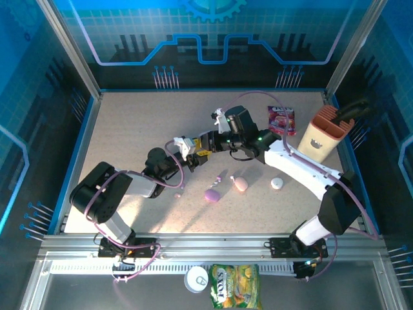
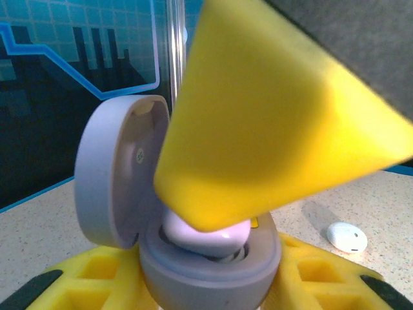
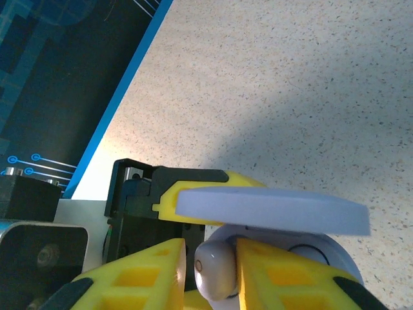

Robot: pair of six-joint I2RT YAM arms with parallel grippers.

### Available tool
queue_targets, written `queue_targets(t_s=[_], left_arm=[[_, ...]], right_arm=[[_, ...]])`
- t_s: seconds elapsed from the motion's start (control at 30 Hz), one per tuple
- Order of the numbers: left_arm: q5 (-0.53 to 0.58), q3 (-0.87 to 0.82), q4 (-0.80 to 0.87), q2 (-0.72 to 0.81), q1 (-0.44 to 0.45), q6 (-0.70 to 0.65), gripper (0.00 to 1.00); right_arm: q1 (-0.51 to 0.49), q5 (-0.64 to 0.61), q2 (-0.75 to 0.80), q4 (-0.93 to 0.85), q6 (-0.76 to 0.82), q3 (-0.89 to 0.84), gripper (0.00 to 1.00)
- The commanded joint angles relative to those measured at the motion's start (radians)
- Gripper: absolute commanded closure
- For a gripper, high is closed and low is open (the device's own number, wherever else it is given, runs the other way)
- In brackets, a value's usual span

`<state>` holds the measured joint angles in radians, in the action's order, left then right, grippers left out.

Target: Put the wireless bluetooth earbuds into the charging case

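Earbuds first: 1 pale lilac earbud (image 3: 216,271) sits between the part-open yellow fingers of the right gripper (image 3: 213,261), directly over the open charging case (image 2: 213,274), its underside resting in the well of the case's base.

From the top camera I see the speckled bench (image 1: 129,129) with both arms reaching in to meet near its middle. At the right rear stands a tan holder (image 1: 322,135) with dark handles sticking out, and beside it lies a red snack packet (image 1: 282,119). A yellow-green bag (image 1: 234,284) and a round tin (image 1: 195,279) lie below the bench's near rail.

The left gripper (image 1: 187,147) is closed around the grey-lilac base of the charging case, holding it off the bench with the lid (image 2: 110,174) swung up on its left. The right gripper is part open around the earbud, and 1 of its fingers (image 2: 258,110) looms large in the left wrist camera, pressing down on the earbud from above.

On the bench in front of the grippers lie 3 shut pebble cases, apart from each other: a lilac case (image 1: 212,194), a pink case (image 1: 241,185) and a white case (image 1: 277,183).

Smallest are 2 loose specks, a lilac speck (image 1: 220,177) and a pink speck (image 1: 177,194); I cannot make out their shape.
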<state>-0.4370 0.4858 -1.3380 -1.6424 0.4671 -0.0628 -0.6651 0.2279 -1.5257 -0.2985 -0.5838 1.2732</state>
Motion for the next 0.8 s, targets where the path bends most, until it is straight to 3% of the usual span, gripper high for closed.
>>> queue_targets(t_s=[0.0, 0.3, 0.6, 0.77], left_arm=[[0.008, 0.011, -0.063, 0.024, 0.006, -0.018, 0.62], [0.002, 0.01, -0.062, 0.005, 0.005, -0.058, 0.61], [-0.019, -0.007, -0.024, 0.02, 0.004, -0.107, 0.61], [-0.038, -0.014, -0.031, 0.018, 0.005, -0.105, 0.61]], right_arm=[[0.03, -0.028, 0.037, -0.03, 0.009, -0.02, 0.72], [0.032, 0.029, 0.116, 0.008, 0.118, -0.044, 0.61], [0.041, -0.011, 0.062, -0.088, 0.199, 0.095, 0.75], [0.045, -0.025, -0.009, -0.136, 0.231, 0.179, 0.76]])
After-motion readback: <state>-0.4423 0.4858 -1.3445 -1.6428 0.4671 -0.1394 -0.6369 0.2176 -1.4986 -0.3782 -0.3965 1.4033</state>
